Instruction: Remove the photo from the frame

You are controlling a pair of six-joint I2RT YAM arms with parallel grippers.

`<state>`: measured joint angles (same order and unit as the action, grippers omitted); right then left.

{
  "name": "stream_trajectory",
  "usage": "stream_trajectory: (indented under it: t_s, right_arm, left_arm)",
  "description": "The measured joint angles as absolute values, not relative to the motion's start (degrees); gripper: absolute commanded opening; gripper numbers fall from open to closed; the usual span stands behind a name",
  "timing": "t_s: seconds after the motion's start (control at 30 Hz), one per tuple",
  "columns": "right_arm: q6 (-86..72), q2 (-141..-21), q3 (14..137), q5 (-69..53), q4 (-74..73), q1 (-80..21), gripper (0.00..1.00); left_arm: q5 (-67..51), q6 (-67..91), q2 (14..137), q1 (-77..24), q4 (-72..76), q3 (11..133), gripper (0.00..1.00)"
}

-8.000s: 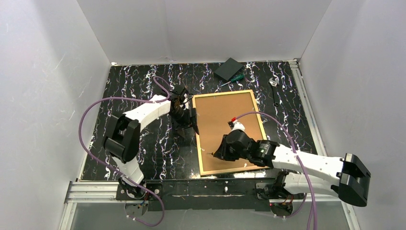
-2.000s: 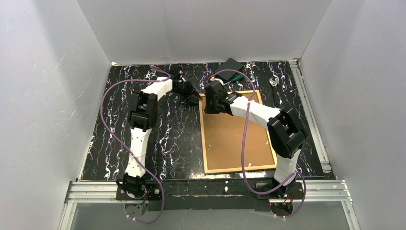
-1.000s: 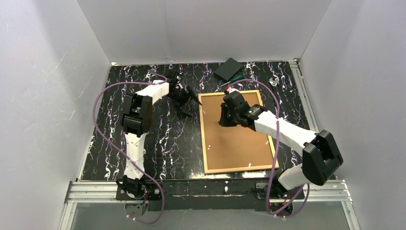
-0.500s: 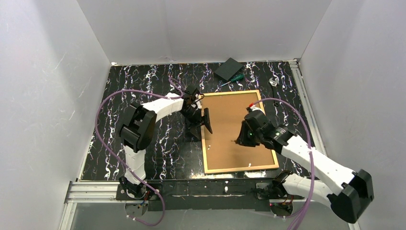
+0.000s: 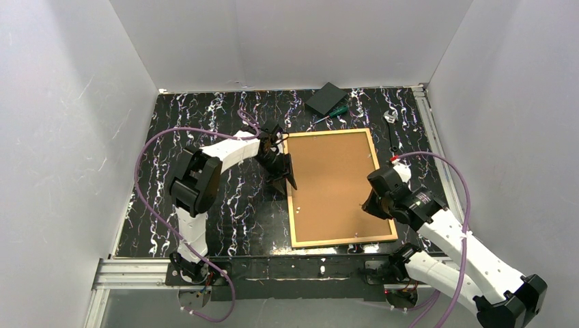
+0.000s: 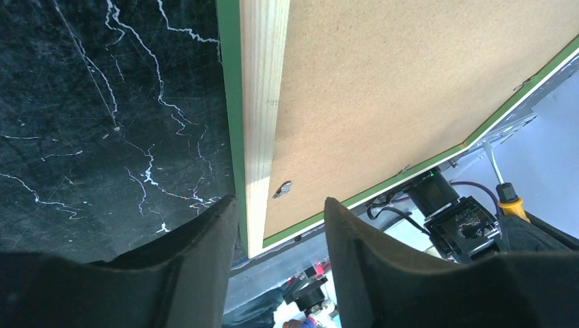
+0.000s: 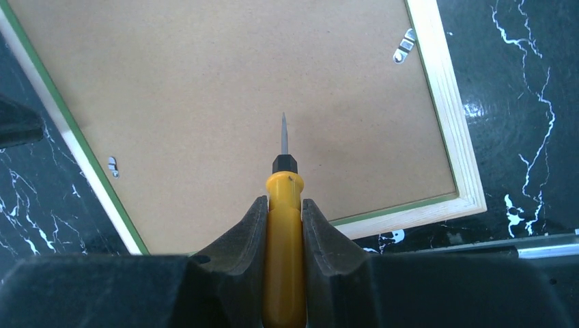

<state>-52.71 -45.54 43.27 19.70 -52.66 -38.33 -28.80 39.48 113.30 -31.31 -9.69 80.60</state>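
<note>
The frame (image 5: 345,240) lies face down on the black marbled table, its light wood back edge (image 6: 263,102) and green rim showing. The brown backing board (image 5: 334,184) fills it, so the photo is hidden. My left gripper (image 5: 283,171) is open and straddles the frame's left edge (image 6: 280,232), near a small metal tab (image 6: 281,189). My right gripper (image 5: 372,203) is shut on a yellow screwdriver (image 7: 285,219), whose tip points over the backing board (image 7: 239,89) above the frame's right near part. More tabs show in the right wrist view (image 7: 405,45).
A black box (image 5: 325,98) and a green-handled screwdriver (image 5: 332,112) lie beyond the frame's far edge. An adjustable wrench lies at the far right. White walls close in three sides.
My right gripper has swung with the screwdriver from the frame's far left part to its near right side. My left gripper has come down onto the frame's left edge.
</note>
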Motion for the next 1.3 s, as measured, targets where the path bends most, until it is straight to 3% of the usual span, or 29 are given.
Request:
stream_trajectory:
  t_s: [0.13,0.4,0.73,1.3]
  right_arm:
    - [-54.7,-45.6,42.0,19.6,-53.2,-37.9,0.01]
    - [-59.6,-42.8,40.7,20.9,-55.1,-34.5,0.01]
    - [-61.3,-42.5,36.4,21.8,-56.2,-23.7,0.01]
    - [-59.5,-42.8,36.2,22.2,-55.3,-20.3,0.01]
  left_arm:
    - [-28.7,39.9,113.5,-31.3,-9.4,80.2,0.38]
    - [-28.7,40.1,116.1,-31.3,-9.1,80.2,0.44]
    - [-28.9,41.0,117.4,-31.4,-9.1,80.2,0.4]
    - [-29.8,41.5,118.7,-31.4,-8.9,80.3,0.14]
